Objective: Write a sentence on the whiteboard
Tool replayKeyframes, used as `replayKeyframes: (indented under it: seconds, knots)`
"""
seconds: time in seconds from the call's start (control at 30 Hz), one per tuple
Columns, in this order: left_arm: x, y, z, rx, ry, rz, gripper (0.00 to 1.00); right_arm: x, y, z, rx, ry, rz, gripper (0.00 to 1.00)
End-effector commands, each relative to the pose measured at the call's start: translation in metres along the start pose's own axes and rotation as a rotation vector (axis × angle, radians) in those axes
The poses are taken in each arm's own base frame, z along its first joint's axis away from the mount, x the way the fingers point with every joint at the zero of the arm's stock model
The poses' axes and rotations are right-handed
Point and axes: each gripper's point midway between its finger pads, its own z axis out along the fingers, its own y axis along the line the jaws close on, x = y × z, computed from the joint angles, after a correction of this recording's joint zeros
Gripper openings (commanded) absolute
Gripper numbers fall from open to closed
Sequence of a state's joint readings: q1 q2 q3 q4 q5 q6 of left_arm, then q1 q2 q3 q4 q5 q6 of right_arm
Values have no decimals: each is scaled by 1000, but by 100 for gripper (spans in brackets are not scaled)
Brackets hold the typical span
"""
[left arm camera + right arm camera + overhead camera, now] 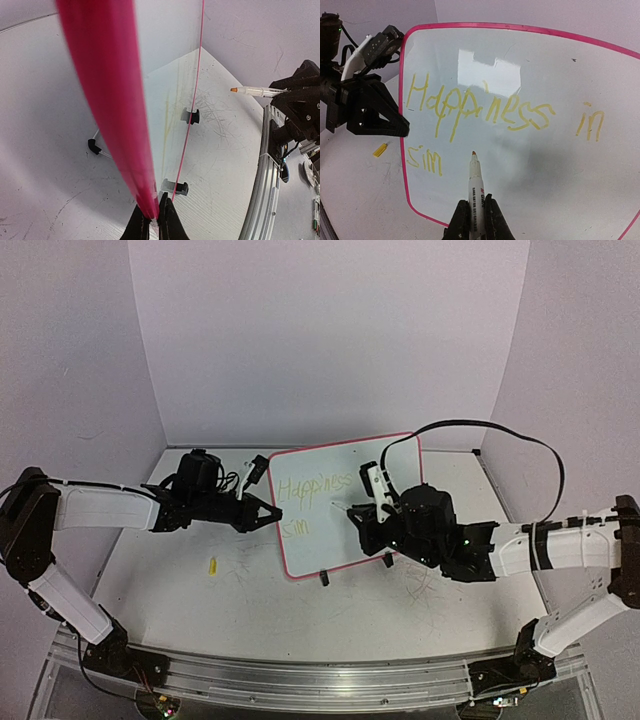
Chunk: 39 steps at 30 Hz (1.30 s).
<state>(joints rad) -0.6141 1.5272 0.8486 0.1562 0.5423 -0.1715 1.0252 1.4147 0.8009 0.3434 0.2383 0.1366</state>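
Findings, top view taken as the clock face.

1. Small rectangular whiteboard with a red-pink rim and rounded corners [345,540] stands at the centre of the scratched white tabletop [230,610], propped on black clip feet [181,188].

2. Left gripper [154,220] comes in from 9 o'clock. Its jaws are clenched on the board's rim at the left edge, pinching the pink border between the fingertips.

3. Right gripper [476,220] comes in from 4 o'clock. Its jaws are clamped around the barrel of a white marker pen with an orange-yellow tip [474,190], which points at the board face.

4. Sentence in faint yellow-green handwriting [480,107]: upper line reads "Happiness in"; lower line reads "sim" only, near the board's left edge.

5. In the right wrist view the marker tip sits at 3 o'clock of "sim", below "Happiness". In the left wrist view the tip appears just off the face; contact cannot be confirmed.

6. Small yellow cap-like piece [212,566] lies on the tabletop at 8 o'clock of the board, apart from it.
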Motion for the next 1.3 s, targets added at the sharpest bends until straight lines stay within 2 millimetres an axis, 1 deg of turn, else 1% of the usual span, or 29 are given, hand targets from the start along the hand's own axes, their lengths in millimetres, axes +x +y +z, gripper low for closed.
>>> replayKeyframes:
  seconds: [0.0, 0.17, 0.33, 0.53, 0.63, 0.7, 0.77, 0.83, 1.0, 1.13, 1.27]
  knots:
    - [-7, 13, 1, -79, -2, 66, 0, -19, 4, -1, -19, -46, -27, 0]
    - [-8, 13, 1, -77, -5, 68, 0, -18, 22, 8, -106, -27, -34, 0]
    - [-9, 12, 0, -76, -9, 70, 0, -13, 32, 13, -150, -8, -5, 0]
    - [-10, 10, -1, -73, -10, 71, 0, -5, 35, 13, -165, 8, 8, 0]
    - [-10, 10, -1, -74, -10, 72, 0, -4, 33, 12, -155, 7, 10, 0]
    - [-9, 11, -1, -75, -10, 71, 0, -7, 26, 10, -115, -5, 15, 0]
    - [-9, 11, -1, -75, -9, 71, 0, -9, 12, 8, -45, -21, 32, 0]
    - [-9, 11, 0, -76, -8, 70, 0, -10, 7, 6, -21, -28, 41, 0]
    - [-9, 11, 0, -73, -8, 71, 0, -4, 18, 15, -63, -2, 17, 0]
    - [-8, 12, 1, -77, -5, 69, 0, 1, 21, 24, -66, 15, 7, 0]
    - [-8, 12, 0, -75, -6, 69, 0, 3, 32, 31, -114, 27, -1, 0]
